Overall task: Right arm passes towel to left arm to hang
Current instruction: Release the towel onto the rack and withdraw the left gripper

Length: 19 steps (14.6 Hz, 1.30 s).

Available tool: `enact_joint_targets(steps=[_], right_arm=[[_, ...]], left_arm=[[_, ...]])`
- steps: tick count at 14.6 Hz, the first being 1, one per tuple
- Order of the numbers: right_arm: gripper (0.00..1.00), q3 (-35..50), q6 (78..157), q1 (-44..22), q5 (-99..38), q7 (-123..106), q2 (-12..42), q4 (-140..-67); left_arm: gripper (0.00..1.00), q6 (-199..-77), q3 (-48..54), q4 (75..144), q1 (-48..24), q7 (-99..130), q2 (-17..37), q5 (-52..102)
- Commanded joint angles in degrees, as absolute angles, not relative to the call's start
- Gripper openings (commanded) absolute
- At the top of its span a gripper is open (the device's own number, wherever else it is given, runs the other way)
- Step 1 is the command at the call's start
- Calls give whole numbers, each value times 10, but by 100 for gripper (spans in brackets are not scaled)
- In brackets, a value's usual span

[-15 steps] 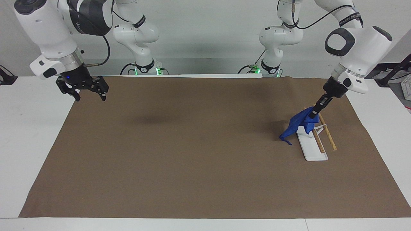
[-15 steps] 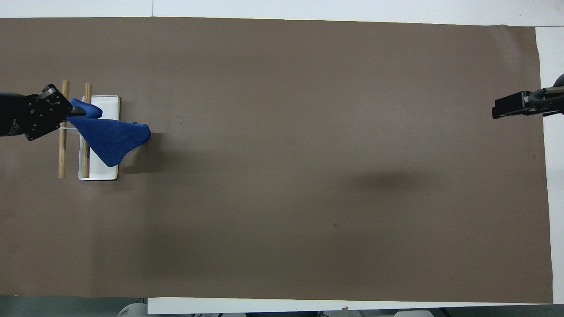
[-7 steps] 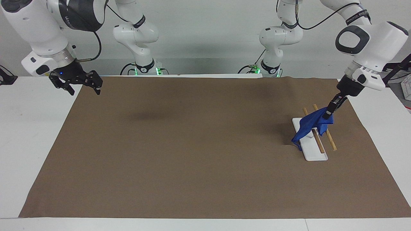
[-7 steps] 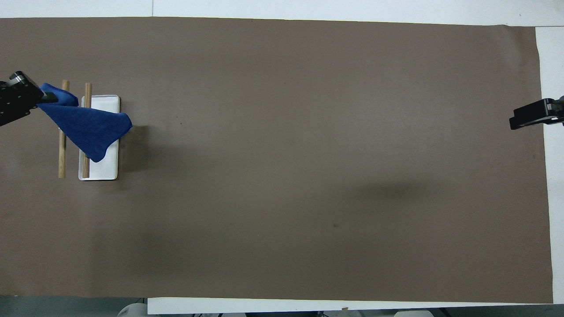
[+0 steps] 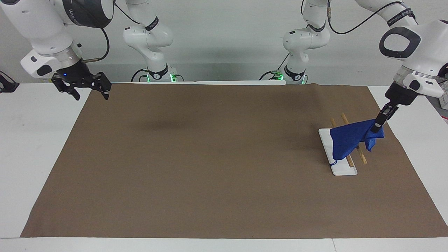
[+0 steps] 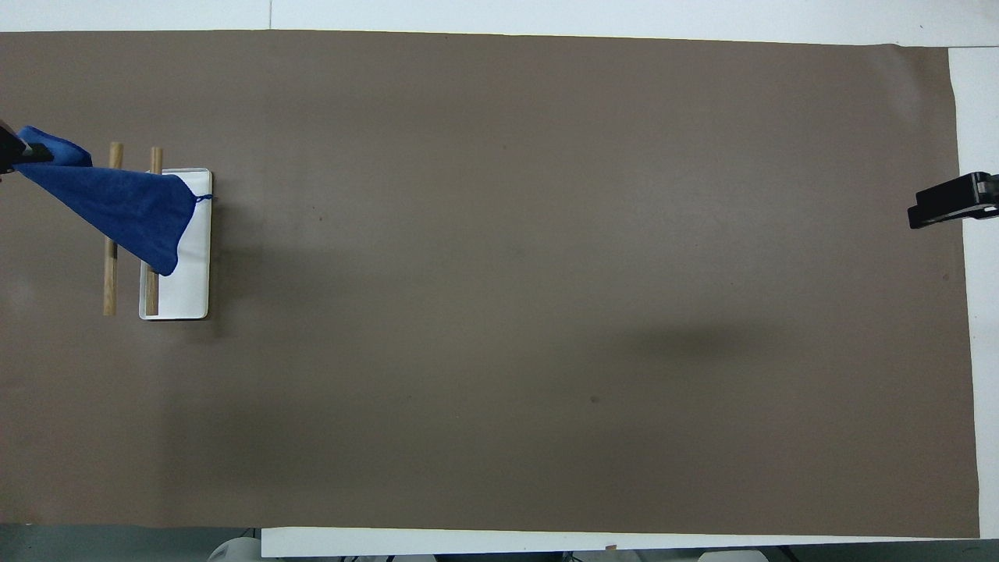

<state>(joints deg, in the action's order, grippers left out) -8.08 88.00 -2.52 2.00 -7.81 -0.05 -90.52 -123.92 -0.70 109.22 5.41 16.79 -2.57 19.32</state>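
From my station I see the left gripper [image 5: 378, 123] clamped on one corner of the towel [image 5: 350, 138], holding it in the air over the rack [image 5: 342, 169] at the left arm's end of the table. The blue cloth stretches from that pinched corner down across the rack's two wooden bars [image 5: 360, 154] and hangs over its white base; its small loop dangles at the lowest corner, just above the base. In the overhead view the towel [image 6: 125, 207] spreads as a triangle over both bars [image 6: 110, 281] and part of the white base [image 6: 191, 273], and only a sliver of the gripper shows at the frame's edge. The left arm [image 5: 414, 52] leans in from beside the brown mat [image 5: 210, 157]. The right gripper [image 5: 84, 85], its blue light showing, hangs over the mat's edge at the right arm's end of the table, fingers spread apart and holding nothing, while the right arm [image 5: 45, 31] waits there, well apart from the towel.
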Motion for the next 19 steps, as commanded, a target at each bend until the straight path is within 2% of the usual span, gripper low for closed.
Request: enact_joint_targets(steps=[1,6,12,14,19], right_arm=[[99,-78,872,-22,19,-74,2,-902],[99,-78,872,-20,19,-74,2,-902],[99,-78,872,-21,19,-75,0,-905],[99,-78,872,-19,19,-75,0,-906],[99,-78,862,-19,19,-75,-1,-906]], left_arm=[[0,-1234,-5,1052,56,161,5,187],[0,-1224,-6,1062,75,135,3,187],[0,-1235,-6,1063,85,-41,7,186],[0,-1246,-6,1065,89,-172,6,187],[0,-1245,-6,1093,115,-270,-1,187]])
